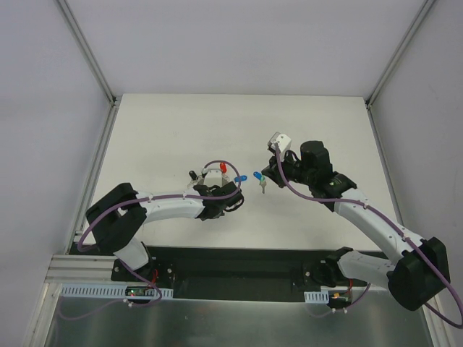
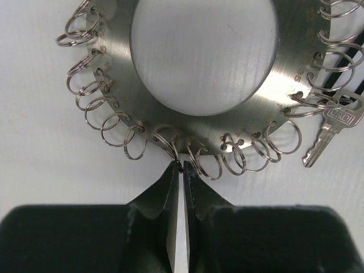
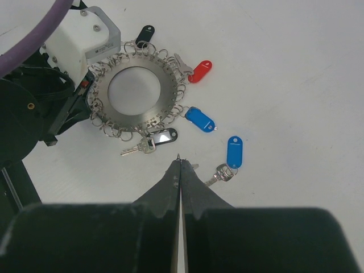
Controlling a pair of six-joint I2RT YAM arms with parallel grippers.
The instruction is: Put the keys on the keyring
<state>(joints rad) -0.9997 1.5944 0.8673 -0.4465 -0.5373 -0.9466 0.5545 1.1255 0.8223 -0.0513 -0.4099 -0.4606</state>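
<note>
A: What did the overhead view show?
B: A blue-tagged key lay near the middle of the white table.
A: And the left wrist?
B: The left gripper held its fingers pressed together at the keyring rim, seemingly pinching one small split ring.
A: The right wrist?
B: The right gripper was closed on nothing; that key lay just beside its tips, apart from the keyring

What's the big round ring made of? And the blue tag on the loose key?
The keyring looks like brushed metal, probably steel: silvery-grey, fine streaks, soft glare. The blue tag looks like smooth plastic: even bright colour, rounded edges, slight shine.
</note>
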